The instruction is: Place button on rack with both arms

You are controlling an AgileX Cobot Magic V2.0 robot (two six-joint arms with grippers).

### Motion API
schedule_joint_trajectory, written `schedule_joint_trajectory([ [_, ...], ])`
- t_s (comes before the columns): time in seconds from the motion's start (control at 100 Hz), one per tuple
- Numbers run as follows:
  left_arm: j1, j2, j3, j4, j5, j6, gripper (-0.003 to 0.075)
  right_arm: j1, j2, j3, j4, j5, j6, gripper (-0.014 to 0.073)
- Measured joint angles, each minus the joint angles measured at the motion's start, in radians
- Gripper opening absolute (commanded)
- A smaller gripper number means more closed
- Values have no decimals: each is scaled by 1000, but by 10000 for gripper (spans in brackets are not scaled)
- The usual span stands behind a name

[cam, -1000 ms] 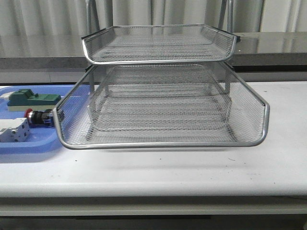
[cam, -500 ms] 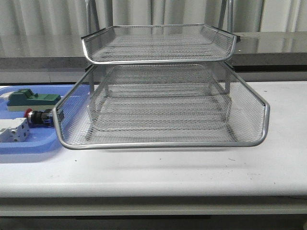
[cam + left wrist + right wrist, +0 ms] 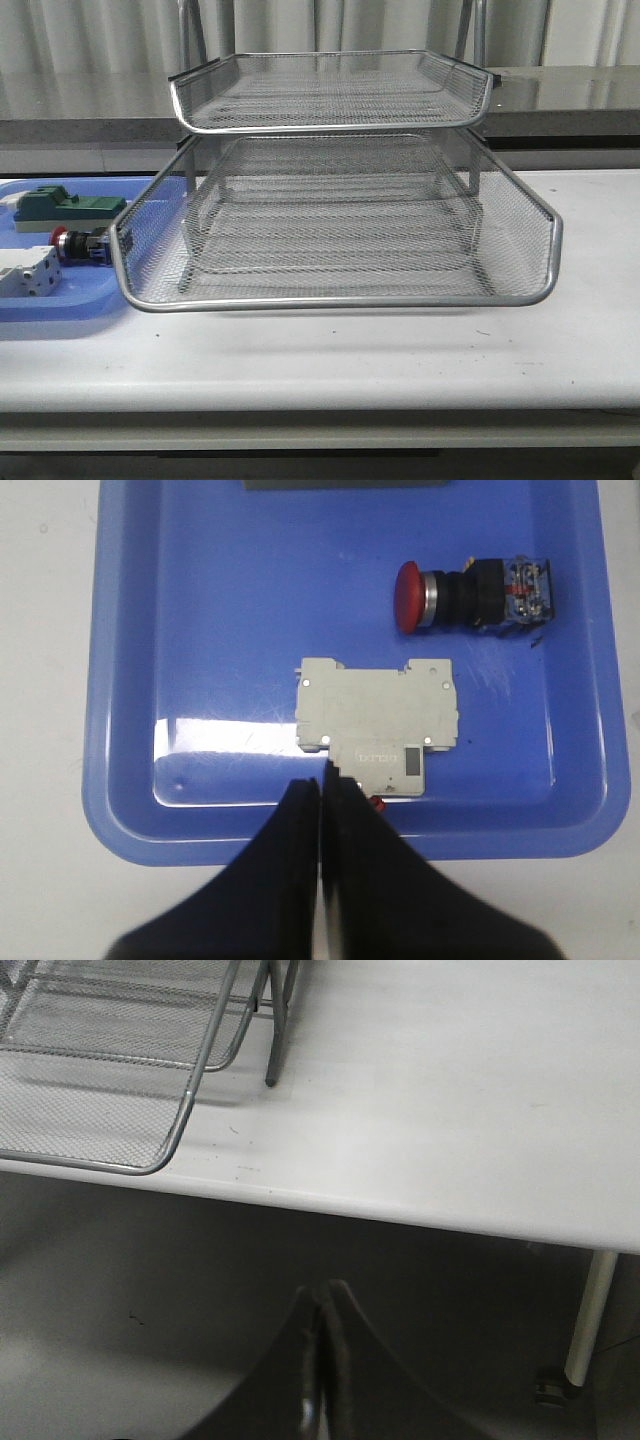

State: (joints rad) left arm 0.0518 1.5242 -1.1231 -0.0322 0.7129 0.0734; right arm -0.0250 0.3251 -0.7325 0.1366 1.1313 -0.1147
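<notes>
The button point(image 3: 470, 596) lies on its side in the blue tray point(image 3: 130, 680), red head toward the tray's middle; in the front view the button point(image 3: 82, 244) is just left of the rack's lower rim. The silver wire-mesh rack point(image 3: 335, 225) fills the table's centre. My left gripper point(image 3: 321, 785) hovers over the tray's near rim, shut and empty, its tips at the edge of the white terminal-block part point(image 3: 378, 718). My right gripper point(image 3: 322, 1292) is shut and empty, off the table's edge over the floor, with a rack corner point(image 3: 160, 1155) ahead.
A green block-shaped part point(image 3: 65, 207) sits at the back of the blue tray point(image 3: 90, 295); the white part point(image 3: 28, 272) is at its front. A table leg point(image 3: 590, 1310) shows in the right wrist view. Neither arm shows in the front view.
</notes>
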Motion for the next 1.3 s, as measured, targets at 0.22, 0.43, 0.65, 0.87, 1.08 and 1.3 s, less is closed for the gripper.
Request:
schedule_joint_trajectory([
  [0.22,0,7,-17,-2,19,65,642,0,0,0,0,0,0,-70],
  [0.43,0,7,-17,-2,21,71,676,0,0,0,0,0,0,-70],
  [0.65,0,9,-17,-10,21,90,630,0,0,0,0,0,0,-70],
  [0.87,0,57,-100,-86,72,334,629,0,0,0,0,0,0,-70],
  [1.08,-8,183,-311,-176,191,587,629,0,0,0,0,0,0,-70],
  [1.3,-71,326,-497,-180,268,812,629,0,0,0,0,0,0,-70],
])
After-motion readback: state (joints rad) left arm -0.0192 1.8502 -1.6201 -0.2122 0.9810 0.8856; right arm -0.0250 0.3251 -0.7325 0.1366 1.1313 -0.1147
